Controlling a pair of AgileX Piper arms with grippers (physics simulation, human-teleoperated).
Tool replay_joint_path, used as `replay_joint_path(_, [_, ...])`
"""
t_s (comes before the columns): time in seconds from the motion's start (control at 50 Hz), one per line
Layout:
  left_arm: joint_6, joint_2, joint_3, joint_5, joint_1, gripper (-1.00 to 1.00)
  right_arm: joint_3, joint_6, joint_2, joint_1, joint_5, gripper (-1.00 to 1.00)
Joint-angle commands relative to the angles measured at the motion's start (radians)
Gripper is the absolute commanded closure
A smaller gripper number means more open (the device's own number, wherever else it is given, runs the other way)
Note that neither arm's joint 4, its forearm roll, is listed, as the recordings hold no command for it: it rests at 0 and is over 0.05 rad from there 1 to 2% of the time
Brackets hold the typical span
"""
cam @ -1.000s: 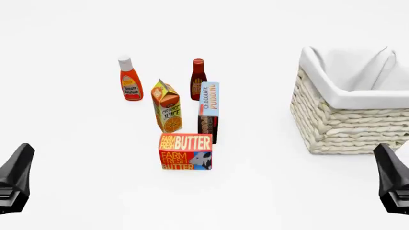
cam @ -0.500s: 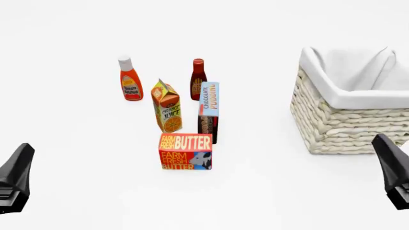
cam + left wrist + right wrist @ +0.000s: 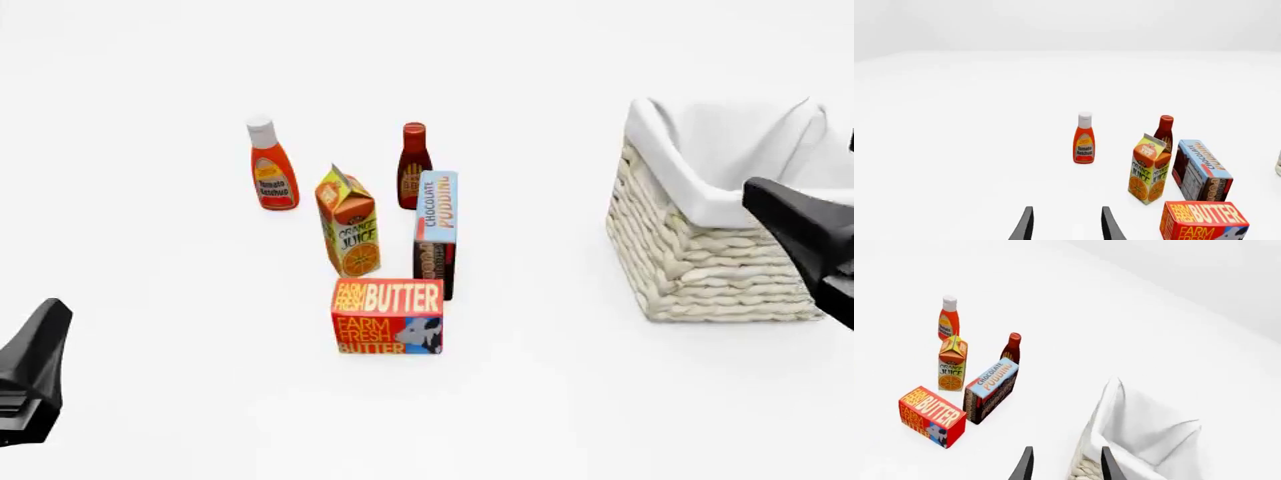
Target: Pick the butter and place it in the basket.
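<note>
The butter (image 3: pixel 387 317), a squat red-orange carton, stands on the white table in front of the other groceries; it also shows in the left wrist view (image 3: pixel 1204 220) and the right wrist view (image 3: pixel 931 416). The basket (image 3: pixel 721 270), woven wicker with a white liner, stands at the right and also shows in the right wrist view (image 3: pixel 1147 440). My left gripper (image 3: pixel 48 318) hangs low at the near left, open and empty, far from the butter (image 3: pixel 1066 222). My right gripper (image 3: pixel 771 200) is raised by the basket's near right side, open and empty (image 3: pixel 1065 462).
Behind the butter stand an orange juice carton (image 3: pixel 348 222), a chocolate pudding box (image 3: pixel 435 235), a ketchup bottle (image 3: pixel 272 170) and a dark red sauce bottle (image 3: pixel 415 160). The pudding box is close behind the butter's right end.
My right gripper has risen and moved forward, from the near right corner to beside the basket. The left gripper and all objects have not moved.
</note>
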Motion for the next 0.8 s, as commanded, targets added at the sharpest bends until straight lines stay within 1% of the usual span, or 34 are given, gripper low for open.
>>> replay_joint_path(0.02, [0.000, 0.000, 0.000, 0.000, 0.000, -1.00, -0.155, -0.140, 0.159, 0.063, 0.093, -1.00])
replay_joint_path(0.04, [0.000, 0.000, 0.000, 0.000, 0.000, -1.00, -0.184, -0.142, 0.199, 0.086, 0.117, -1.00])
replay_joint_path(0.1, [0.000, 0.000, 0.000, 0.000, 0.000, -1.00, -0.225, -0.159, 0.246, 0.101, 0.154, -1.00])
replay_joint_path(0.12, [0.000, 0.000, 0.000, 0.000, 0.000, -1.00, -0.232, -0.178, 0.246, 0.100, 0.159, -1.00])
replay_joint_path(0.14, [0.000, 0.000, 0.000, 0.000, 0.000, -1.00, -0.249, -0.182, 0.269, 0.100, 0.176, -1.00])
replay_joint_path(0.16, [0.000, 0.000, 0.000, 0.000, 0.000, -1.00, -0.266, -0.175, 0.284, 0.111, 0.191, -1.00])
replay_joint_path(0.2, [0.000, 0.000, 0.000, 0.000, 0.000, -1.00, -0.267, -0.175, 0.284, 0.111, 0.191, -1.00])
replay_joint_path(0.22, [0.000, 0.000, 0.000, 0.000, 0.000, -1.00, -0.301, -0.196, 0.316, 0.126, 0.227, -1.00])
replay_joint_path(0.26, [0.000, 0.000, 0.000, 0.000, 0.000, -1.00, -0.321, -0.189, 0.322, 0.131, 0.239, -1.00])
replay_joint_path(0.28, [0.000, 0.000, 0.000, 0.000, 0.000, -1.00, -0.345, -0.206, 0.341, 0.139, 0.262, -1.00])
replay_joint_path(0.3, [0.000, 0.000, 0.000, 0.000, 0.000, -1.00, -0.345, -0.206, 0.341, 0.139, 0.262, -1.00])
replay_joint_path(0.32, [0.000, 0.000, 0.000, 0.000, 0.000, -1.00, -0.363, -0.221, 0.357, 0.139, 0.280, -1.00])
replay_joint_path(0.4, [0.000, 0.000, 0.000, 0.000, 0.000, -1.00, -0.403, -0.212, 0.385, 0.158, 0.308, -1.00])
replay_joint_path(0.42, [0.000, 0.000, 0.000, 0.000, 0.000, -1.00, -0.426, -0.224, 0.410, 0.162, 0.330, -1.00])
replay_joint_path(0.46, [0.000, 0.000, 0.000, 0.000, 0.000, -1.00, -0.434, -0.241, 0.433, 0.167, 0.346, -1.00])
replay_joint_path(0.52, [0.000, 0.000, 0.000, 0.000, 0.000, -1.00, -0.446, -0.236, 0.443, 0.172, 0.355, -1.00])
replay_joint_path(0.54, [0.000, 0.000, 0.000, 0.000, 0.000, -1.00, -0.486, -0.222, 0.484, 0.198, 0.390, -1.00])
replay_joint_path(0.56, [0.000, 0.000, 0.000, 0.000, 0.000, -1.00, -0.487, -0.222, 0.484, 0.198, 0.390, -1.00])
replay_joint_path(0.58, [0.000, 0.000, 0.000, 0.000, 0.000, -1.00, -0.512, -0.226, 0.506, 0.201, 0.405, -1.00])
replay_joint_path(0.64, [0.000, 0.000, 0.000, 0.000, 0.000, -1.00, -0.542, -0.238, 0.534, 0.203, 0.421, -1.00])
replay_joint_path(0.72, [0.000, 0.000, 0.000, 0.000, 0.000, -1.00, -0.562, -0.247, 0.561, 0.207, 0.434, -1.00])
replay_joint_path(0.76, [0.000, 0.000, 0.000, 0.000, 0.000, -1.00, -0.580, -0.241, 0.585, 0.219, 0.445, -1.00])
replay_joint_path(0.78, [0.000, 0.000, 0.000, 0.000, 0.000, -1.00, -0.580, -0.253, 0.595, 0.213, 0.445, -1.00])
replay_joint_path(0.8, [0.000, 0.000, 0.000, 0.000, 0.000, -1.00, -0.588, -0.248, 0.606, 0.219, 0.450, -1.00])
